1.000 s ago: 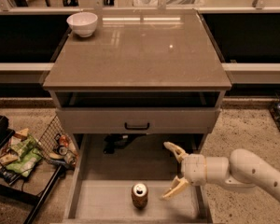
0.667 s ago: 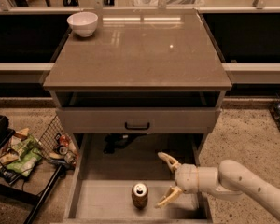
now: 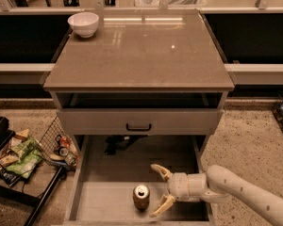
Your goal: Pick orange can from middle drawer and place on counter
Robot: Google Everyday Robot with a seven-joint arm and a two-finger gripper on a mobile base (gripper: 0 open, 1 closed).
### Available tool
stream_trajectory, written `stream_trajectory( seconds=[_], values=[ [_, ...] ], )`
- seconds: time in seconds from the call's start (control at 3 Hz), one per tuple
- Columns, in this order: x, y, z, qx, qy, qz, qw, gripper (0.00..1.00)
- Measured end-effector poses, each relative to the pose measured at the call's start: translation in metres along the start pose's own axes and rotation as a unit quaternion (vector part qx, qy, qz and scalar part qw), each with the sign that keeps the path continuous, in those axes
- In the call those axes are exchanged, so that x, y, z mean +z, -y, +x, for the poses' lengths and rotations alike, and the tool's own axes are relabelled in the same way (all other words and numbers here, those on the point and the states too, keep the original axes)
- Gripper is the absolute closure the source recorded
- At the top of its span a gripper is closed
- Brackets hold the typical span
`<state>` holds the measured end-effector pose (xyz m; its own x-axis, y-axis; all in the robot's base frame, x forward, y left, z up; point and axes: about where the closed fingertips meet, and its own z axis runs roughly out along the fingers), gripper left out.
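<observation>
The orange can (image 3: 141,197) stands upright on the pale floor of the open middle drawer (image 3: 104,202), near its front middle. My gripper (image 3: 159,190) is inside the drawer just right of the can, fingers spread open, one fingertip (image 3: 156,168) behind and one in front, not touching the can. The white arm comes in from the lower right. The glossy grey-brown counter (image 3: 141,55) tops the cabinet above.
A white bowl (image 3: 83,24) sits at the counter's back left corner. A grey drawer front with a black handle (image 3: 138,126) is above the open drawer. A wire basket with snack bags (image 3: 26,154) stands on the floor to the left.
My gripper has moved left across the drawer toward the can, from well to its right to right beside it, still open.
</observation>
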<state>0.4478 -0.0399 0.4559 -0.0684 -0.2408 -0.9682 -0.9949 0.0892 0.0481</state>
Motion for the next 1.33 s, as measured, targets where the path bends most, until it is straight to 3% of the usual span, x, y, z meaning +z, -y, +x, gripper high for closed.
stream_trajectory(
  seconds=[0.33,0.67,1.0,1.33],
  values=[
    [0.019,-0.01,0.015,0.014,-0.022,-0.018,0.9995,0.16],
    [0.041,-0.024,0.022,0.032,-0.039,-0.031,0.9982,0.4],
    [0.062,-0.029,0.012,0.062,-0.033,-0.031,0.9971,0.63],
    [0.069,-0.027,-0.019,0.096,-0.012,-0.02,0.9951,0.86]
  ],
)
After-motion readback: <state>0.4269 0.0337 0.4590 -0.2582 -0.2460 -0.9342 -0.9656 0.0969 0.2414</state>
